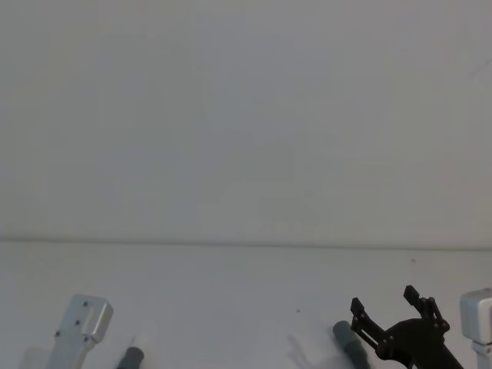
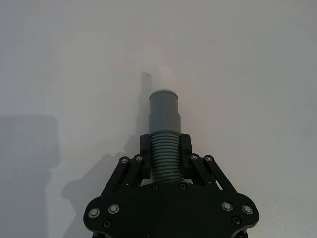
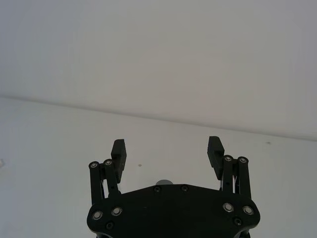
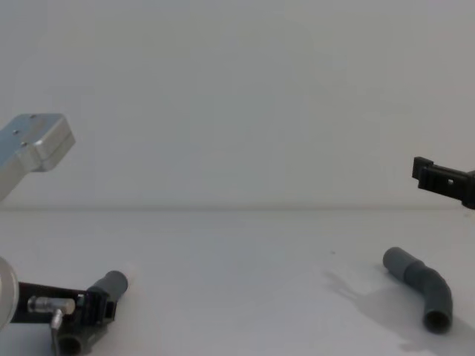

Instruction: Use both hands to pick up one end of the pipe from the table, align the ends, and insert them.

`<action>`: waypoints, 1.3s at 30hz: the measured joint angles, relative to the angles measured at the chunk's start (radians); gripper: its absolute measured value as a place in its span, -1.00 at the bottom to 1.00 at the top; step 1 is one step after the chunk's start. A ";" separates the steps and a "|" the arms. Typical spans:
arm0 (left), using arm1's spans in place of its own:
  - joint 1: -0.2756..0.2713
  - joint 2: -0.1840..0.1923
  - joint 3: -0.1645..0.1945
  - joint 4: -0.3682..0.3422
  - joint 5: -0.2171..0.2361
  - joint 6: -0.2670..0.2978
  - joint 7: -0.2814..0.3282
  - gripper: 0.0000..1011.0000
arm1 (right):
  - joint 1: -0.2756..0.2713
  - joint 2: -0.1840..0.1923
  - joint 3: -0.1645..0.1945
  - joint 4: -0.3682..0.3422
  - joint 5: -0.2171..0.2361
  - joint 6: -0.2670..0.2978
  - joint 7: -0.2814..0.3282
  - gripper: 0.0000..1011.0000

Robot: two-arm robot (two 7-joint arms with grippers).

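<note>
Dark-grey pipe in two short bent pieces sits on a plain white table (image 4: 237,274) in front of an off-white wall (image 4: 237,96). The two pieces are well apart, one at each side.

The left gripper (image 2: 165,148) is low at the near left of the table. Its black jaws are clamped on the ribbed middle of the left pipe piece (image 2: 164,144). In the left wrist view, a smooth grey cuff (image 2: 164,111) sticks out beyond the jaws. From the chest view it is not clear whether this piece rests on the table or is just above it.

The right pipe piece (image 4: 421,288) lies on the table at the near right, bent in the middle, with one open end turned toward the robot. A soft shadow falls on the table beside it.

The right gripper (image 3: 167,148) hangs above this piece without touching it. Its two flat jaws are spread wide with nothing between them. In the head view it shows just beside the piece's far cuff.
</note>
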 joint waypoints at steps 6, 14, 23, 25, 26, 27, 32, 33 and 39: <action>0.000 0.000 0.000 0.000 0.000 0.000 0.000 -0.40 | 0.000 0.000 0.000 0.000 0.000 0.000 0.000 0.98; 0.000 0.000 0.000 0.000 0.000 0.000 0.000 -0.40 | 0.000 0.000 0.000 0.000 0.000 0.000 0.000 0.98; 0.000 0.000 0.000 0.000 0.000 0.000 0.000 -0.40 | 0.000 0.000 0.000 0.000 0.000 0.000 0.000 0.98; 0.000 0.000 0.000 0.000 0.000 0.000 0.000 -0.40 | 0.000 0.000 0.000 0.000 0.000 0.000 0.000 0.98; 0.000 0.000 0.000 0.000 0.000 0.000 0.000 -0.40 | 0.000 0.000 0.000 0.000 0.000 0.000 0.000 0.98; 0.000 0.000 0.000 0.000 0.000 0.000 0.000 -0.40 | 0.000 0.000 0.000 0.000 0.000 0.000 0.000 0.98; 0.000 0.000 0.000 0.000 0.000 0.000 0.000 -0.40 | 0.000 0.000 0.000 0.000 0.000 0.001 0.000 0.98; 0.000 0.000 0.000 0.000 0.000 0.000 0.000 -0.40 | 0.001 0.000 0.000 0.000 0.000 0.002 0.000 0.98; 0.000 0.000 0.000 0.000 0.000 0.000 0.000 -0.40 | 0.006 0.002 0.003 -0.002 0.001 0.033 0.002 0.98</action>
